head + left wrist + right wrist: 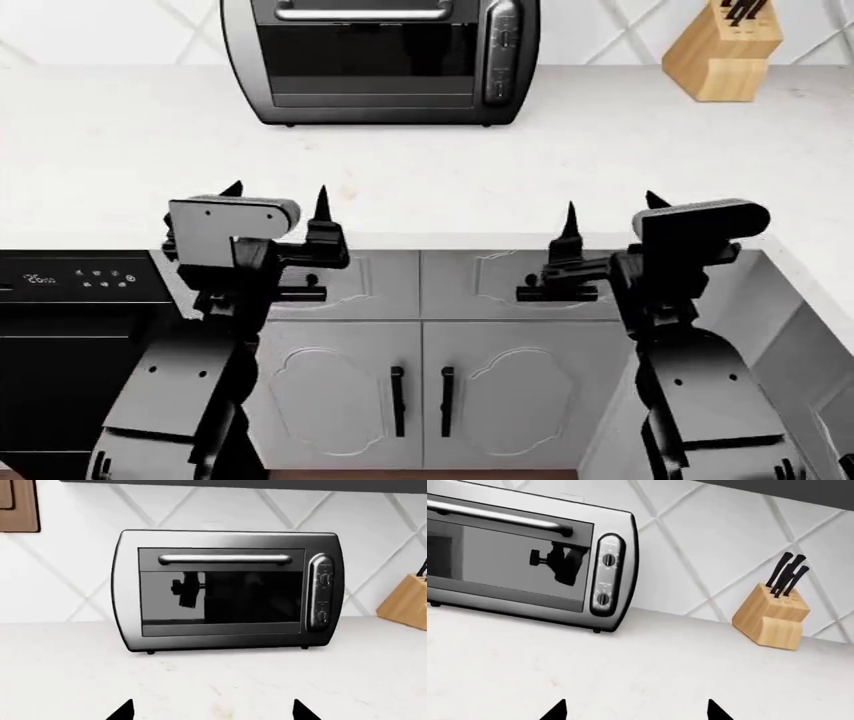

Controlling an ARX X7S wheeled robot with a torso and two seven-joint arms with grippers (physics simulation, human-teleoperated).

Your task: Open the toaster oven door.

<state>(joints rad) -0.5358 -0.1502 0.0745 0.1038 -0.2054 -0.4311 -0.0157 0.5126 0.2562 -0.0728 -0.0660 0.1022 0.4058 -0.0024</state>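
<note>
The toaster oven (380,60) stands at the back of the white counter, black and dark silver, with knobs (323,595) on its right. The toaster oven door (223,592) is shut, dark glass with a silver bar handle (225,559) along its top. It also shows in the right wrist view (507,565). My left gripper (276,205) and right gripper (610,215) are both open and empty. They hover over the counter's front edge, well short of the oven. Only the fingertips (123,712) show in the left wrist view, and the fingertips (557,712) in the right wrist view.
A wooden knife block (721,45) stands at the back right of the counter (427,160). Grey cabinet doors (427,380) with black handles sit below, and a black dishwasher (67,340) at the lower left. A tiled wall rises behind the oven.
</note>
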